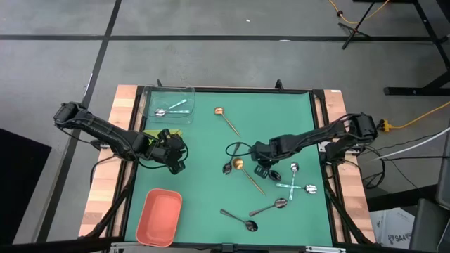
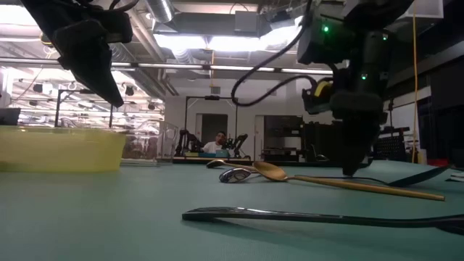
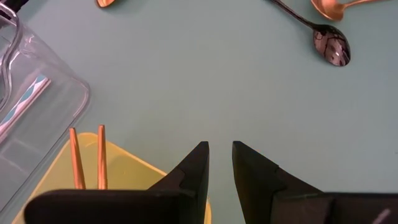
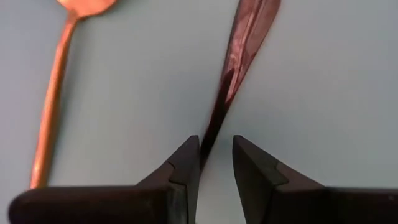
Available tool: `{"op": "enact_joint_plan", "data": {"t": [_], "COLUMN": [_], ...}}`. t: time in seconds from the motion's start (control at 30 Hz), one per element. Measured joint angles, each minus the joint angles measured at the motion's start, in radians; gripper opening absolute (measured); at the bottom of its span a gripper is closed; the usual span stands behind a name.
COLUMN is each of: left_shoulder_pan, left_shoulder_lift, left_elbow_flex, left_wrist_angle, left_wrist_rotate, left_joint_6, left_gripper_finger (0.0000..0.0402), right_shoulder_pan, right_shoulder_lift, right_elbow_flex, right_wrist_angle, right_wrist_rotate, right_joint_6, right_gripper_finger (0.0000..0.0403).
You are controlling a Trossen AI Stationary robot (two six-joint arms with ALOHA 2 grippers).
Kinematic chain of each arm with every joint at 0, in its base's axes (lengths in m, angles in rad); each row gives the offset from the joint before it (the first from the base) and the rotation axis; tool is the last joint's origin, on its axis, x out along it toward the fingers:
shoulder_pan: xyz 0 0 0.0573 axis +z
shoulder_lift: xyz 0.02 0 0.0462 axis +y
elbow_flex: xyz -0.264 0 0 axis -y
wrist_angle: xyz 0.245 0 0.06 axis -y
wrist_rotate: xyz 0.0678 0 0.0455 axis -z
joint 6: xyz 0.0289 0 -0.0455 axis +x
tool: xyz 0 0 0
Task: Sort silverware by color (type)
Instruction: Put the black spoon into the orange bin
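Observation:
My right gripper (image 4: 216, 155) (image 1: 259, 169) points down at the mat, open by a narrow gap. Its fingers stand on either side of a dark spoon's thin handle (image 4: 231, 68); whether they touch it, I cannot tell. A copper spoon (image 4: 53, 106) (image 1: 247, 173) lies flat beside it. My left gripper (image 3: 220, 158) (image 1: 174, 156) hangs narrowly open over the yellow-green tray's edge (image 3: 134, 162), holding nothing. Two copper handles (image 3: 87, 155) lie in that tray. Silver spoons (image 1: 171, 109) rest in the clear tray (image 1: 188, 91).
More spoons lie flat on the green mat: a copper one (image 1: 226, 119), dark ones (image 1: 228, 168) (image 1: 240, 220) (image 1: 270, 206) and silver ones (image 1: 295, 184) near the right edge. The salmon tray (image 1: 159, 216) sits at the near left. A cable (image 1: 235, 147) loops by the right arm.

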Motion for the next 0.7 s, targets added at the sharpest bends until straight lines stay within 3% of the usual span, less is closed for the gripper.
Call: {"op": "enact_joint_plan", "data": {"t": [0.27, 0.57, 0.7], "left_shoulder_pan": [0.0, 0.0, 0.0], "left_shoulder_lift": [0.0, 0.0, 0.0], "left_elbow_flex": [0.0, 0.0, 0.0], "left_wrist_angle": [0.004, 0.004, 0.004], "left_wrist_rotate": [0.0, -0.001, -0.002], "left_joint_6": [0.0, 0.0, 0.0], "left_gripper_finger": [0.0064, 0.0064, 0.0064], "right_shoulder_pan": [-0.001, -0.001, -0.001], "right_shoulder_lift": [0.042, 0.043, 0.043], "right_elbow_flex": [0.005, 0.004, 0.003], "right_wrist_angle": [-0.002, -0.004, -0.006], "right_wrist_rotate": [-0.05, -0.041, -0.016], "right_joint_6": [0.0, 0.0, -0.001], "right_gripper_finger": [0.0085, 0.0084, 0.0066]}}
